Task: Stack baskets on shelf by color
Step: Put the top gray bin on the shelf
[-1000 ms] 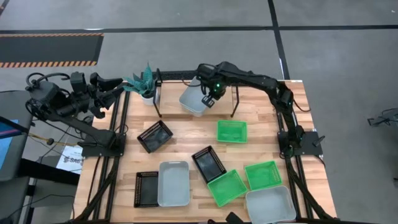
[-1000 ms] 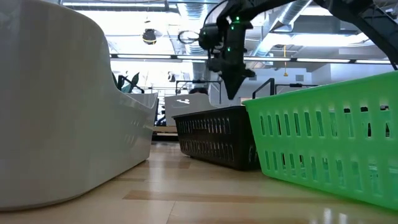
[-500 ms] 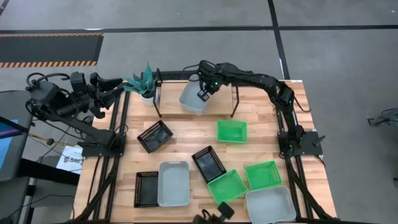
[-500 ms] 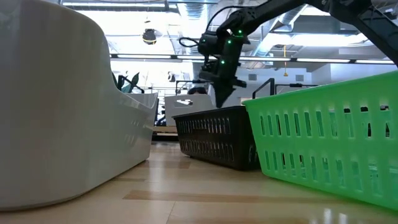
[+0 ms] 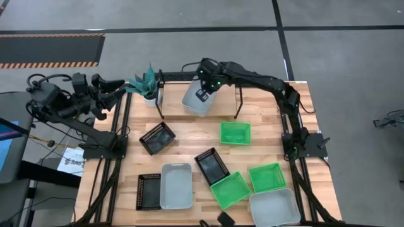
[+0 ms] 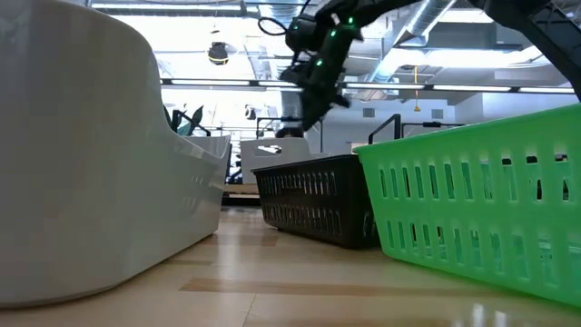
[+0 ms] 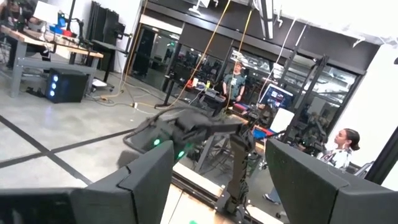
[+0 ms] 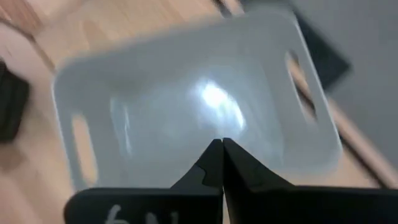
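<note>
One grey-white basket [image 5: 196, 103] lies in the black wire shelf [image 5: 166, 76] at the table's far edge. My right gripper [image 5: 203, 94] is shut and hovers just above this basket's open inside [image 8: 186, 112], fingertips pointing down; in the low view it [image 6: 304, 111] hangs clear above the basket [image 6: 272, 153]. Loose on the table lie two more grey-white baskets [image 5: 176, 186] [image 5: 274, 207], three green ones [image 5: 235, 133] [image 5: 266, 177] [image 5: 230, 190] and three black ones [image 5: 157, 137] [image 5: 212, 166] [image 5: 148, 191]. My left gripper [image 5: 120, 85] waits open beyond the table's left edge.
A teal spiky potted plant [image 5: 145, 85] stands at the shelf's left end. The shelf's thin black uprights [image 5: 238, 101] flank the basket. Bare wood shows between the shelf and the loose baskets. People stand in the room beyond [image 7: 341, 149].
My right gripper has risen from low beside the shelved grey-white basket and moved toward the table's left and far edge, tipping as it went. It now hangs above the basket. The basket has stayed on the shelf.
</note>
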{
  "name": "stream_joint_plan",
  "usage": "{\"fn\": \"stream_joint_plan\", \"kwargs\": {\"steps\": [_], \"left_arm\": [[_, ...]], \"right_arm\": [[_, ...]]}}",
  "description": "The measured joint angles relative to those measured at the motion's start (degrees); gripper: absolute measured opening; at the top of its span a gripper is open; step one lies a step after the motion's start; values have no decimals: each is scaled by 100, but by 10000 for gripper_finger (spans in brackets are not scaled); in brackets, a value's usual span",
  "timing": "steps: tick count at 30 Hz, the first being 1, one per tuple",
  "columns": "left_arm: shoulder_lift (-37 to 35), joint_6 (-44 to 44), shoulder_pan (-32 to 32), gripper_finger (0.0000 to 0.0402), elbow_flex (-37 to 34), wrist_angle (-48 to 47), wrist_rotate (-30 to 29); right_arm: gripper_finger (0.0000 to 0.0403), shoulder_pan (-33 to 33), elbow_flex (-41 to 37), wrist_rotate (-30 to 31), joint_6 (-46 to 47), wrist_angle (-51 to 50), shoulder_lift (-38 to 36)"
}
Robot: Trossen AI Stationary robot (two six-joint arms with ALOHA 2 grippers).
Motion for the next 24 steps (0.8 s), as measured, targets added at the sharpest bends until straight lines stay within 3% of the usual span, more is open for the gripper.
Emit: {"fn": "stream_joint_plan", "kwargs": {"steps": [3, 7, 16, 24], "left_arm": [[2, -20, 2, 244, 0, -82, -1], [2, -23, 0, 244, 0, -78, -2], [2, -44, 0, 244, 0, -73, 0], [2, -50, 0, 244, 0, -71, -19]], "right_arm": [[5, 10, 17, -70, 150, -887, 41], [10, 5, -240, -74, 162, -1083, 152], [12, -275, -1296, -77, 193, 192, 168], [20, -308, -1375, -89, -251, 1623, 167]]}}
